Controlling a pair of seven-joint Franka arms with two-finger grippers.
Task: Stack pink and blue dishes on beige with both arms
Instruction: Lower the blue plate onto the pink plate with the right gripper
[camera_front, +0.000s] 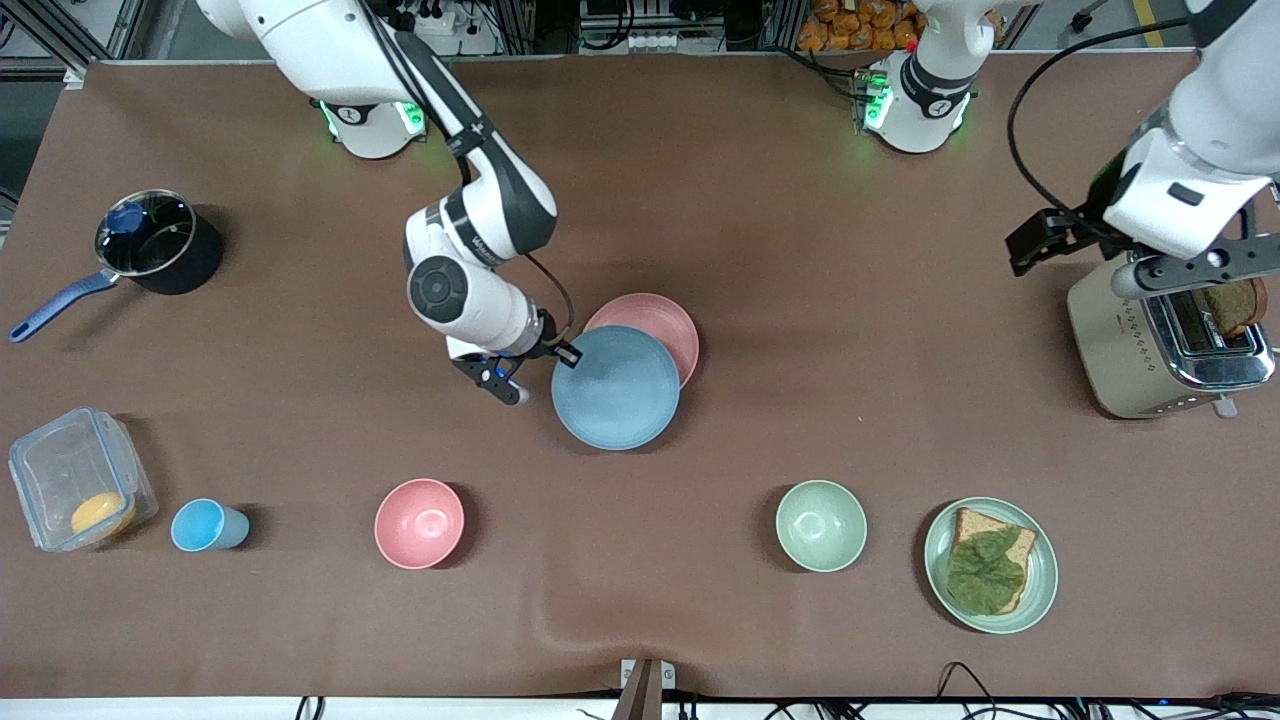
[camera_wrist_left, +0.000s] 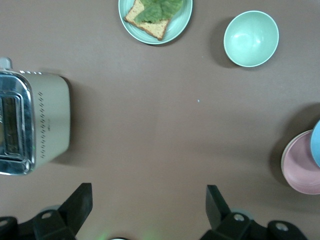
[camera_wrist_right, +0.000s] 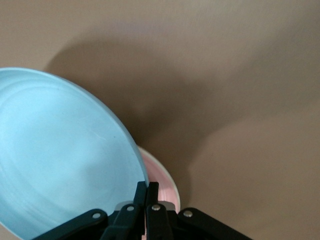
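My right gripper (camera_front: 562, 352) (camera_wrist_right: 146, 186) is shut on the rim of the light blue plate (camera_front: 615, 388) (camera_wrist_right: 60, 160). It holds the plate slightly tilted over the middle of the table. The blue plate overlaps the pale pink plate (camera_front: 660, 318) (camera_wrist_right: 164, 182), which lies under it and shows only on the side toward the robots' bases. The left wrist view catches the pink plate (camera_wrist_left: 302, 165) and a sliver of the blue plate (camera_wrist_left: 316, 142) at its edge. My left gripper (camera_front: 1035, 243) (camera_wrist_left: 150, 200) hangs open and holds nothing, up beside the toaster. The rim of a beige plate is in view under the pink plate.
A toaster (camera_front: 1165, 340) (camera_wrist_left: 30, 130) holding bread stands at the left arm's end. Along the front lie a green plate with bread and leaf (camera_front: 1040, 590) (camera_wrist_left: 182, 22), a green bowl (camera_front: 821, 525), a pink bowl (camera_front: 420, 523), a blue cup (camera_front: 205, 525) and a clear container (camera_front: 75, 480). A black pot (camera_front: 150, 245) sits at the right arm's end.
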